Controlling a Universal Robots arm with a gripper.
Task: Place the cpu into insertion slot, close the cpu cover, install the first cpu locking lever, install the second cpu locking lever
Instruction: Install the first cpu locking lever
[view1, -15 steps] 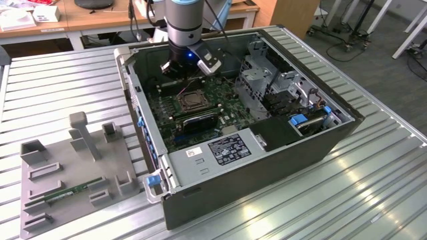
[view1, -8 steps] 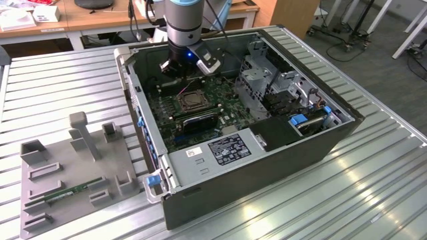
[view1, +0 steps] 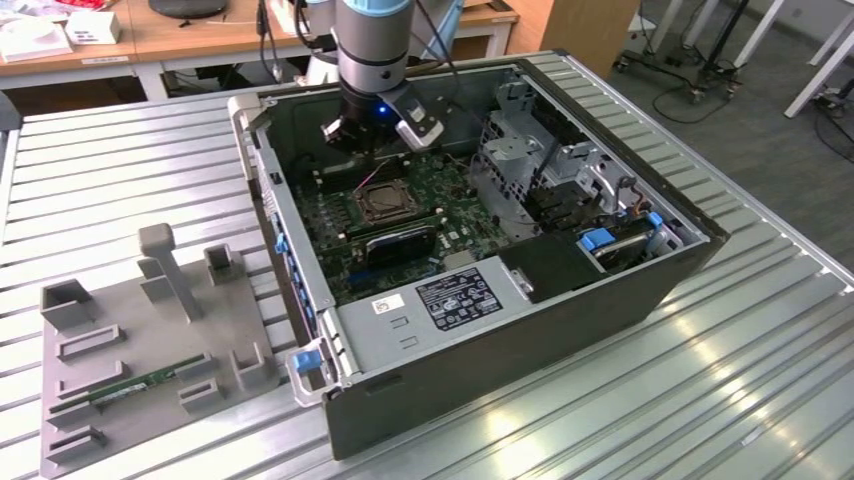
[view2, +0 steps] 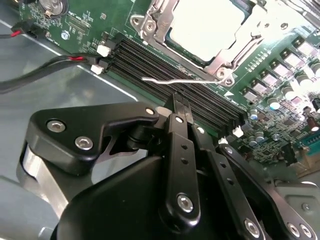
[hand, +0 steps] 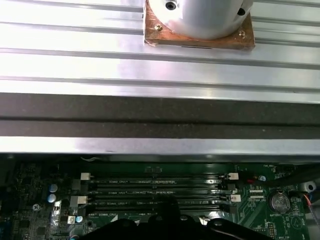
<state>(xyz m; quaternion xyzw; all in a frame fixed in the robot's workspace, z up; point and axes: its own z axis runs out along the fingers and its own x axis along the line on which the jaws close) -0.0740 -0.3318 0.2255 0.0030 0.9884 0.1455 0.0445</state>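
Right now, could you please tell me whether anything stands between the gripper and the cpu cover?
Only a thin wire lever lies across the gap, along the cpu cover edge. In the second wrist view the gripper hangs over the memory slots beside the socket; nothing else visible intervenes.

Bright overhead light, glare streaks on metal table (view1: 747, 360), shadow inside computer case (view1: 561, 330)
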